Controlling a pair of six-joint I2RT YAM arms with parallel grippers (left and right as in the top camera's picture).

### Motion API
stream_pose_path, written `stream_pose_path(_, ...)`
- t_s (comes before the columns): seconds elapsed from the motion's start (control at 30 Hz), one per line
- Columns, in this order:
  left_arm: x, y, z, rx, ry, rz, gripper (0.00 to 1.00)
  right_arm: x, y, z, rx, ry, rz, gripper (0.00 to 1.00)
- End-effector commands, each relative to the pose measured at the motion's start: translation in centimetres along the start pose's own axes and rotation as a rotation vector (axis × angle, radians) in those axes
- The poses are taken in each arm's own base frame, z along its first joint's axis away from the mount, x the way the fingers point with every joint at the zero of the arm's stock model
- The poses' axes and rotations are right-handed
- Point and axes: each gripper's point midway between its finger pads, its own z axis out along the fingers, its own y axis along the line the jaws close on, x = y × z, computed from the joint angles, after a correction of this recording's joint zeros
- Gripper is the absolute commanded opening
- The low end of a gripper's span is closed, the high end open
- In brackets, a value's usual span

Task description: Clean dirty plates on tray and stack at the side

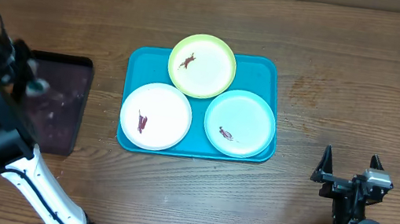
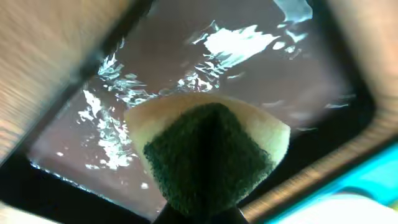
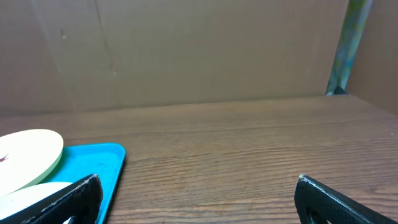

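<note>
The turquoise tray (image 1: 268,68) lies mid-table with three plates on it: yellow-green (image 1: 202,65) at the back, white (image 1: 156,116) front left, light blue (image 1: 240,123) front right. Each has a small dark red-brown smear. My left gripper (image 1: 32,85) hangs over the black tray (image 1: 60,119) to the left, shut on a sponge (image 2: 208,152) with a green scouring face and yellow body. My right gripper (image 1: 350,172) is open and empty, well above the table right of the turquoise tray; in the right wrist view its fingers (image 3: 196,183) are wide apart.
The black tray (image 2: 186,68) has a wet, shiny floor. A corner of the turquoise tray (image 2: 376,177) shows beside it. The right wrist view shows the tray's corner (image 3: 102,165), two pale plate edges (image 3: 28,155), and a brown wall behind the table.
</note>
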Motion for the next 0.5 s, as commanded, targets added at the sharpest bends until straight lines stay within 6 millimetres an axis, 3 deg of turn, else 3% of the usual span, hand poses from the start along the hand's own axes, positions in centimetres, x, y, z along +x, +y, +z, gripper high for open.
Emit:
stream_pose_path(0.0,-0.6,-3.1,-4.0,0.145,-0.071,0.08,0.04,0.1,-0.1,0.0,0.0,-0.008,-0.007,1.0)
stream_pose_path(0.13,-0.5,-5.0,-7.0,0.239,-0.111,0.107,0.04,0.1,-0.1,0.0,0.0,-0.008,-0.007,1.0)
stream_pose_path(0.23,-0.1,-5.5,-7.6,0.269,-0.107,0.11,0.04,0.1,-0.1,0.0,0.0,-0.007,-0.007,1.0)
stream_pose_path(0.37,0.2,-3.5,-6.2,0.16,-0.077,0.098,0.04,0.1,-0.1,0.0,0.0,-0.008,-0.007,1.0)
stream_pose_path(0.47,0.6,-2.2,-3.5,0.1,-0.02,0.08,0.04,0.1,-0.1,0.0,0.0,-0.008,-0.007,1.0)
